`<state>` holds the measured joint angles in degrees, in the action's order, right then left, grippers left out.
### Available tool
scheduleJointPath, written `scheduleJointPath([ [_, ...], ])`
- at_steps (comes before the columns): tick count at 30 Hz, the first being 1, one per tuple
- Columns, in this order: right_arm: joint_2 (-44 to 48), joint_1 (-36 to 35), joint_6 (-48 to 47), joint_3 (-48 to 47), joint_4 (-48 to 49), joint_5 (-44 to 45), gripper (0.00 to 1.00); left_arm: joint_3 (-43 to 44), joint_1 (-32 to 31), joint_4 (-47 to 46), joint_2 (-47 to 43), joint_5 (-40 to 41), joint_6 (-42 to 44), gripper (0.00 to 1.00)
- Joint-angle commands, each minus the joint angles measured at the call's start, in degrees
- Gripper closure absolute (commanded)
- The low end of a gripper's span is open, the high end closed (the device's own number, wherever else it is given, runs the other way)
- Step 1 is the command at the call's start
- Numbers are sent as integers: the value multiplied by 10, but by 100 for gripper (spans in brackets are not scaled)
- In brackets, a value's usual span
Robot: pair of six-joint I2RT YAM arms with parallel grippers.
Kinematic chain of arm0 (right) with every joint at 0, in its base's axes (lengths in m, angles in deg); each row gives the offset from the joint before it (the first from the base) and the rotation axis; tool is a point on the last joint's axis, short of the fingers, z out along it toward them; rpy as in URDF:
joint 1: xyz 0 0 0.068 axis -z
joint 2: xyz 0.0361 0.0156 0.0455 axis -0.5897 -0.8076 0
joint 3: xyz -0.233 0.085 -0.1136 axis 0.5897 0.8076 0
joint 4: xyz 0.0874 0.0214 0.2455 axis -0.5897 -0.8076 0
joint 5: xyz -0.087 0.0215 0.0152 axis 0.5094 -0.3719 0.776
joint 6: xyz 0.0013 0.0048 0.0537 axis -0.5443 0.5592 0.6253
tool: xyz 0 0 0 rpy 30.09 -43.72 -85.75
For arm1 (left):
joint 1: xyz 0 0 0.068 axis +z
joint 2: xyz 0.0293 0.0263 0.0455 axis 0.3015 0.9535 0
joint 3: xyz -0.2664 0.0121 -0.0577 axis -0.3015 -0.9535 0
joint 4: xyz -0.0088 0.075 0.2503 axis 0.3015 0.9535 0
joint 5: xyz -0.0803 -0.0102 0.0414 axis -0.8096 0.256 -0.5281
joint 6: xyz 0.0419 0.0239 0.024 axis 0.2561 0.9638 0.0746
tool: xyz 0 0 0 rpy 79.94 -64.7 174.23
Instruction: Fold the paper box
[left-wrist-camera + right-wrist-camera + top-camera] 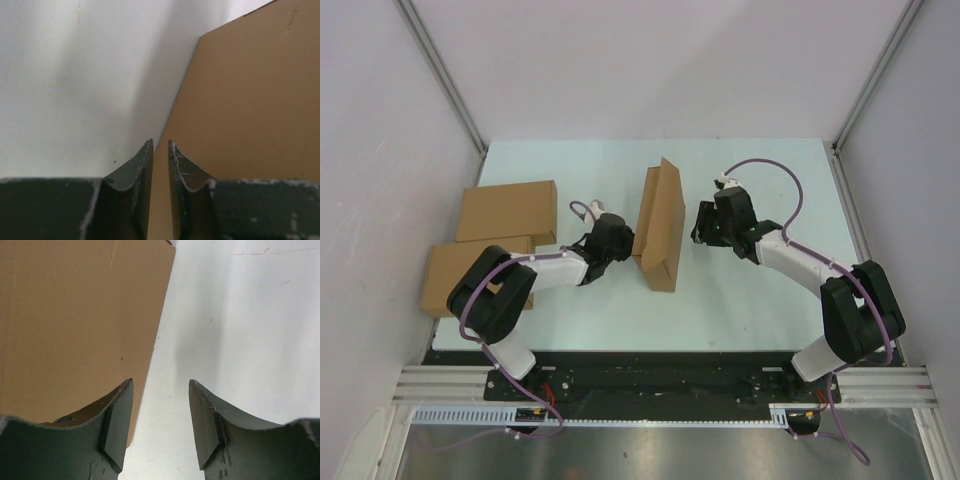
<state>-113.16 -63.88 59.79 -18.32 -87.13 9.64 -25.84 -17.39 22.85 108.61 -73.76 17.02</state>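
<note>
The left jaws are nearly closed against the paper box side; the right jaws, released, should shift left to straddle its wall.

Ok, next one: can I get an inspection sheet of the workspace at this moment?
Surface: pale table, faint scuffs in the right wrist view.
Job's things: paper box stands on edge at mid-table, partly folded.
Clutter: two finished boxes lie flat at the left edge.
Grippers: left gripper nearly closed against the paper box's panel; right gripper open beside the opposite face, holding nothing.
Cables: purple cables run along both arms, one looping above the right arm.
Surroundings: white walls with metal posts; nothing else seen.
</note>
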Motion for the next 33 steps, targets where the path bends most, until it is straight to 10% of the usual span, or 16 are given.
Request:
scheduleJointPath([
  [1, -7, -1, -4, -21, 3, -1, 46, 26, 3, -14, -16, -10, 21, 77],
  [24, -7, 10, -3, -21, 5, -8, 45, -5, 80, 12, -99, 8, -8, 68],
  [33, -3, 18, -3, -21, 5, -12, 42, -44, 169, -114, -148, -108, 45, 24],
])
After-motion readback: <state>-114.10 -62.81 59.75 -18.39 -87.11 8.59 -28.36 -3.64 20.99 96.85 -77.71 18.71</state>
